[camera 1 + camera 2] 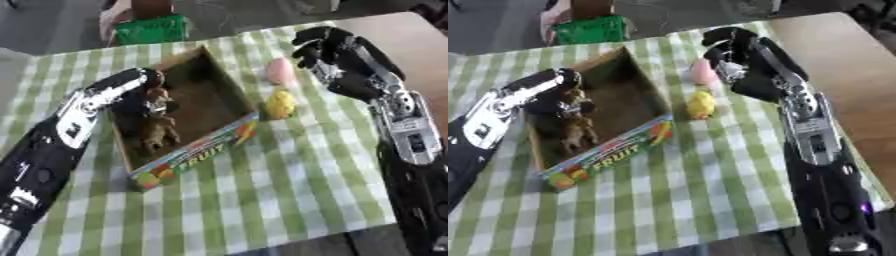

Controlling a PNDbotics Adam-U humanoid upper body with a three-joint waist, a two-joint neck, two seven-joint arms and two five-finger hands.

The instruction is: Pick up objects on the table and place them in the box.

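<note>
Green-checked cloth covers the bench; left hand reaches down inside the box, fingers unclear, while right hand hovers spread beside the pink object and yellow object. Next: grasp one.

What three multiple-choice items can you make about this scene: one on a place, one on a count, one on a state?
1. Where is the left hand?
A. inside the box
B. on the bare wood
C. over the green crate

2. How many small objects lie on the cloth beside the box?
A. none
B. two
C. five

3. What does the right hand hold?
A. the box
B. the yellow object
C. nothing

Key: 1 A, its fingers reach down between the box walls. 2 B, a pink object and a yellow one. 3 C, it hovers near the pink one, holding nothing.
</note>
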